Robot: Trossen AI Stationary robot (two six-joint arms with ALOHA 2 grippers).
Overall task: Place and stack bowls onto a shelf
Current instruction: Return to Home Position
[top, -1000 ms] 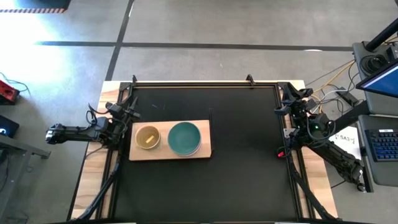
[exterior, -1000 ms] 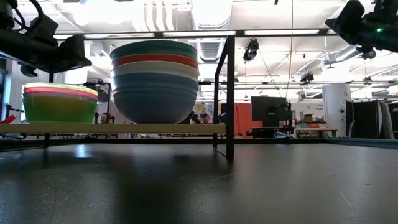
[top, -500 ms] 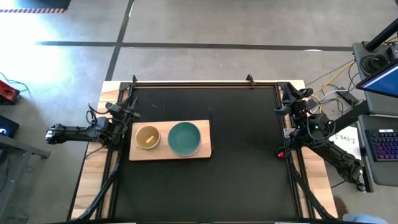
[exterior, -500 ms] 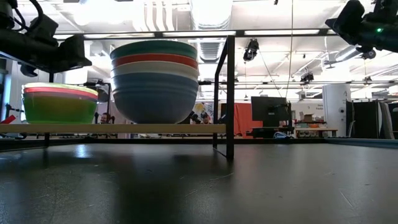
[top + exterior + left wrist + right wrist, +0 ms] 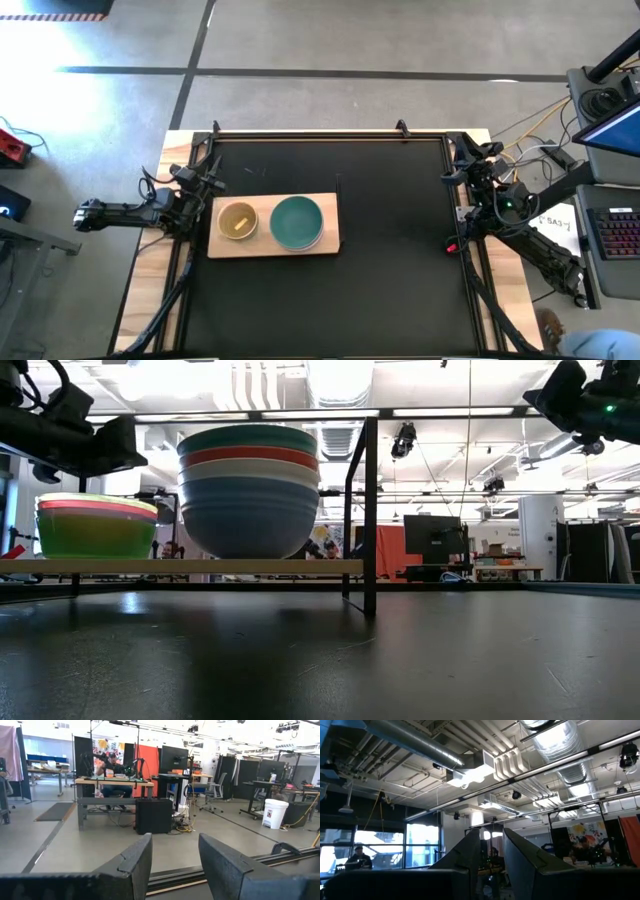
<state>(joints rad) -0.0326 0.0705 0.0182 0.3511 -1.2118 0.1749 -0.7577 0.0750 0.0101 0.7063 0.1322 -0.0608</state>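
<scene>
The light-wood shelf (image 5: 325,243) (image 5: 330,566) lies on the left half of the black table. Two stacks of bowls rest on it. The small stack (image 5: 238,220) (image 5: 95,528) has green lowest, a magenta rim above it and yellow on top; cyan does not show. The larger stack (image 5: 296,222) (image 5: 250,490) runs pale blue, white, red, teal from the bottom up. My left gripper (image 5: 207,183) (image 5: 175,862) is open, raised at the table's left edge beside the shelf. My right gripper (image 5: 468,158) (image 5: 492,847) is open, raised at the right edge and tipped upward.
A black metal frame (image 5: 330,133) runs around the tabletop, and a black end frame with two upright posts (image 5: 370,510) stands at the shelf's right end. The table's right half (image 5: 400,250) holds no objects. Part of a person (image 5: 560,335) shows on the floor beyond the near right corner.
</scene>
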